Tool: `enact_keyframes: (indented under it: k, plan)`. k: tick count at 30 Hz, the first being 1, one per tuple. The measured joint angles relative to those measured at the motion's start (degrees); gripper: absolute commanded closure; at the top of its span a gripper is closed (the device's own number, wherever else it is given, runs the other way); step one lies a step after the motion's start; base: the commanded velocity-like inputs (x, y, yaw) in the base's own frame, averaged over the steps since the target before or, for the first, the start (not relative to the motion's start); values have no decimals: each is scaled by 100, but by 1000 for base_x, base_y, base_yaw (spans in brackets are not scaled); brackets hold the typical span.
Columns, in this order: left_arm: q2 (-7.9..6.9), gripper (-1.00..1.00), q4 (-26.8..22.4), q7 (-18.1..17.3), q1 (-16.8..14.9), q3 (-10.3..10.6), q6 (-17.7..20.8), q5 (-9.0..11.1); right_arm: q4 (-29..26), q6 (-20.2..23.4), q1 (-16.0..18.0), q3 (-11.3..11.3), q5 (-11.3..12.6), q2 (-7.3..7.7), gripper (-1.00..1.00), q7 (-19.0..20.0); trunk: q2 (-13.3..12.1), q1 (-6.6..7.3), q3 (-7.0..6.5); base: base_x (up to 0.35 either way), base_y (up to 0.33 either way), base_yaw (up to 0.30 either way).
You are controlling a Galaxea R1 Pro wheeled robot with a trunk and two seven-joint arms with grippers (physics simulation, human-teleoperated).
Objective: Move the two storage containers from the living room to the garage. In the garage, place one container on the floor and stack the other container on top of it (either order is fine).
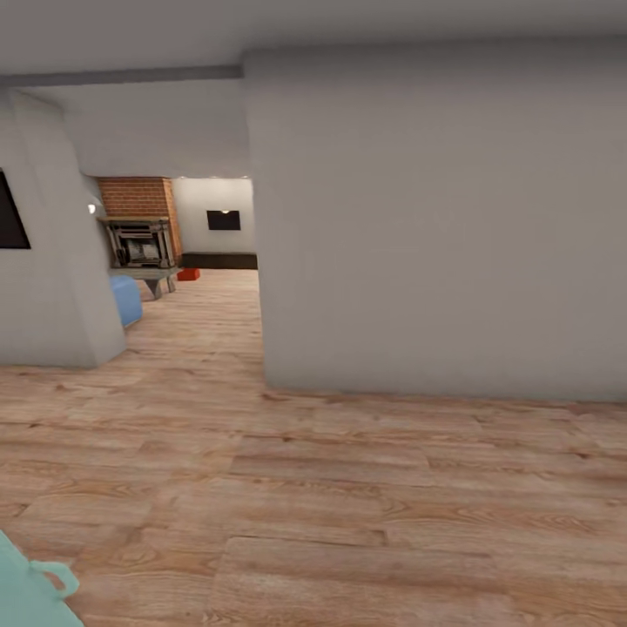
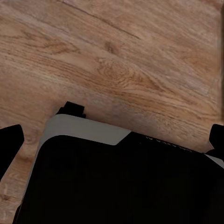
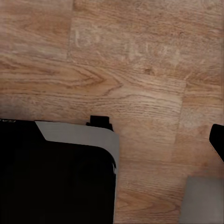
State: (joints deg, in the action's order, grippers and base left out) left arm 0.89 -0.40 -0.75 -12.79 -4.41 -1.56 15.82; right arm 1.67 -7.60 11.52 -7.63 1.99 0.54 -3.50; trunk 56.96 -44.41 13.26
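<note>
Far down the passage, in the living room by the red brick fireplace [image 1: 139, 198], one small orange-red storage container [image 1: 188, 274] sits on the wood plank flooring. The second container is out of view, as are the garage and its floor. In the left wrist view, my left gripper [image 2: 113, 140] hangs over the planks, its black fingertips [image 2: 11, 140] wide apart and holding nothing. In the right wrist view, my right gripper [image 3: 112, 140] shows one black fingertip [image 3: 217, 140] at the frame's edge, also holding nothing.
A large white wall block [image 1: 435, 218] stands straight ahead on the right, and a white wall corner [image 1: 52, 261] stands on the left. The passage runs between them. A blue sofa [image 1: 126, 299] and a grey table [image 1: 152, 277] stand beyond it on the left. My dark base [image 2: 116, 186] is below both wrists.
</note>
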Motion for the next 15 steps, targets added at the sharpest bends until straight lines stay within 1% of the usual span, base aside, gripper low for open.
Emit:
enact_keyframes:
  k: [15]
  plan:
    - [-2,-100,1,-1,0,0,-3,0,0,0,0,0,0,-12,-100,4,0,0,0,322,0,0]
